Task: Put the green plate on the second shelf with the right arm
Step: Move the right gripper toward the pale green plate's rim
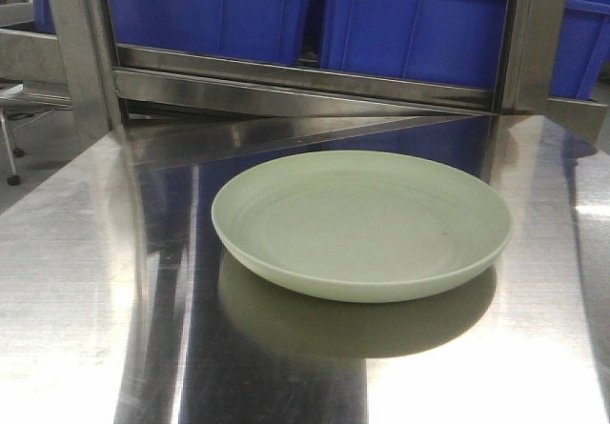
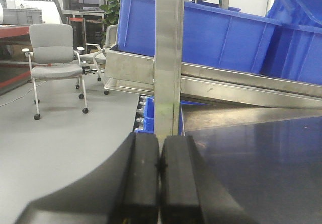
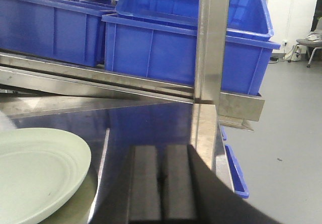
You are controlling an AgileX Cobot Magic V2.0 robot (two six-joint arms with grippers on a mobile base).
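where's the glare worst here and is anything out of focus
Front view: the steel table blows out white at left and lower right, and mirrors the green plate as a dark reflection under it. Left wrist view: the shut left gripper is close, dark and soft. Right wrist view: the shut right gripper is blurred; the blue bins are sharp.

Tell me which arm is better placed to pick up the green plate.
Right: its wrist view shows the green plate near the shut right claw; the left claw sees no plate.
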